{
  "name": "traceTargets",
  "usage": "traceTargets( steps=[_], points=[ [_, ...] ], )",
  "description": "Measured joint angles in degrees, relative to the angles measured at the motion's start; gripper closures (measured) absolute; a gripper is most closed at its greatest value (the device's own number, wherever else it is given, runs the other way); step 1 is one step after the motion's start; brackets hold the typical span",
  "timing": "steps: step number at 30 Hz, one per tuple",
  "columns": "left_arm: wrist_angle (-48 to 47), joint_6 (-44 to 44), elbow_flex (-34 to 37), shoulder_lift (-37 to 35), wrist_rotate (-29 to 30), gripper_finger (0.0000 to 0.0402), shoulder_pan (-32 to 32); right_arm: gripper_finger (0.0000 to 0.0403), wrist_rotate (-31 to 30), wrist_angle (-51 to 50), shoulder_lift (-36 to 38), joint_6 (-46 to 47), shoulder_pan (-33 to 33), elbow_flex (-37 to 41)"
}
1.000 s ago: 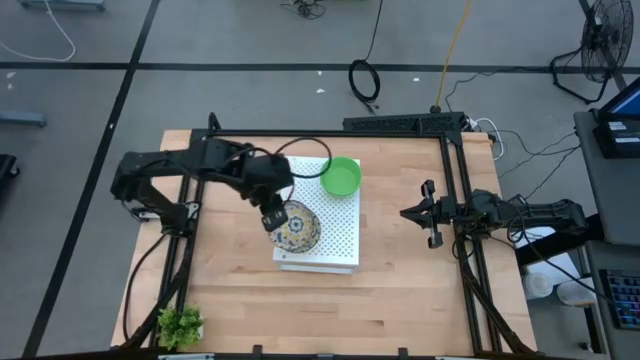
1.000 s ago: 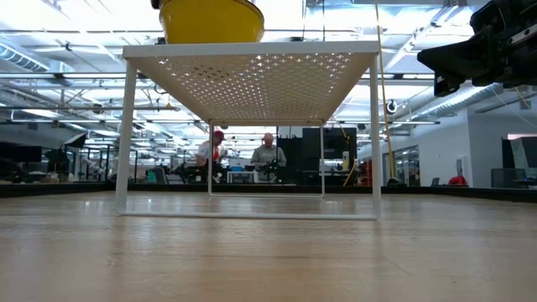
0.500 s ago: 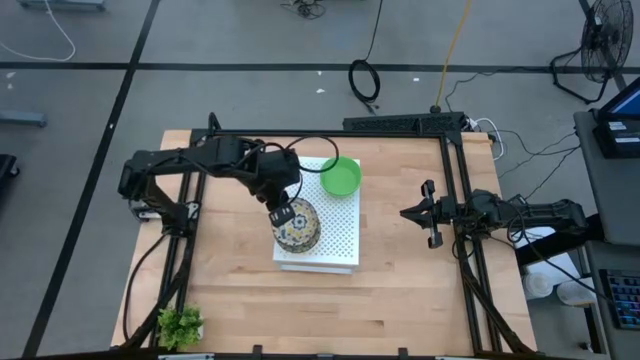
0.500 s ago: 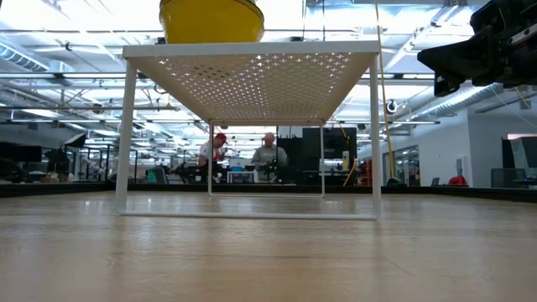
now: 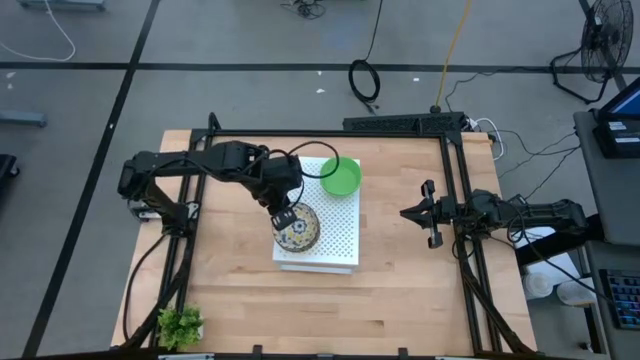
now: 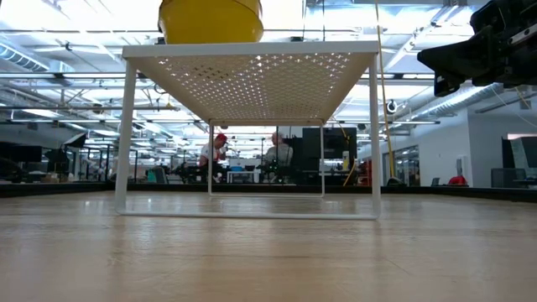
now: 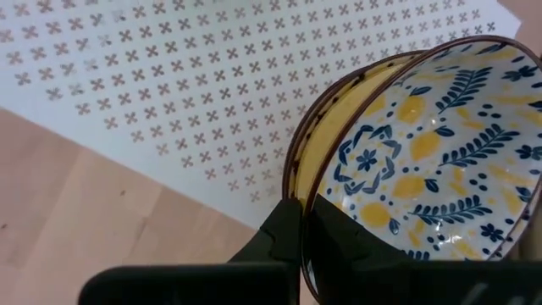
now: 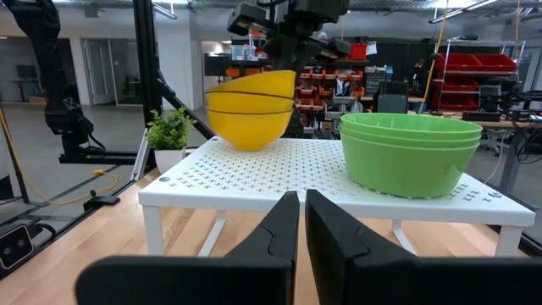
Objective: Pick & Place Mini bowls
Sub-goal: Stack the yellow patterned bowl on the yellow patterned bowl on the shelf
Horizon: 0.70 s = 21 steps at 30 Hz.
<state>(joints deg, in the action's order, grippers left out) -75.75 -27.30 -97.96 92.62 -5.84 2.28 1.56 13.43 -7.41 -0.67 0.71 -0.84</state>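
Note:
A stack of cream bowls with blue-and-yellow pattern inside and yellow outside (image 5: 303, 230) (image 8: 251, 114) stands on the white perforated board (image 5: 340, 235), at its left half. A stack of plain green bowls (image 5: 341, 177) (image 8: 411, 152) rests by its base on the board's far part. My left gripper (image 5: 283, 214) (image 7: 302, 212) is over the patterned stack's left rim, shut on the top bowl (image 7: 423, 152). My right gripper (image 5: 405, 213) (image 8: 301, 207) waits shut at the table's right side, level, pointing at the board. My left gripper pinches the top patterned bowl by its rim (image 7: 298, 182) on the left side, one finger (image 7: 339, 241) inside the bowl and one (image 7: 275, 237) outside. It comes from above, slanting down. The bowl sits tilted in the stack, held side raised (image 8: 292, 74).
The board is a small raised shelf on thin white legs (image 6: 126, 134). A small green plant (image 5: 180, 323) stands at the table's near left corner. Black frame rails (image 5: 460, 190) run along the table's left, far and right edges. Bare wood lies near the board.
My left gripper has moved a little toward the table's right, from the patterned stack's left edge to over its left rim, staying shut on the bowl. The right arm has kept still.

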Motion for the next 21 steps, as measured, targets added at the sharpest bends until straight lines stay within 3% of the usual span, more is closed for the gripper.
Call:
traceTargets(
  steps=[10,17,21],
  points=[
    [2.35,1.02,0.24,0.07,-5.24,0.0368,-0.22,0.0387,0.00,0.02,0.00,0.00,-0.01,0.00],
    [2.49,0.00,0.24,0.07,-5.47,0.0384,-0.14,0.0387,0.00,0.02,0.00,0.01,-0.01,0.00],
    [2.52,0.14,0.24,0.07,-4.53,0.0369,-0.04,0.0387,0.00,0.02,0.00,0.00,0.00,0.00]
  ],
)
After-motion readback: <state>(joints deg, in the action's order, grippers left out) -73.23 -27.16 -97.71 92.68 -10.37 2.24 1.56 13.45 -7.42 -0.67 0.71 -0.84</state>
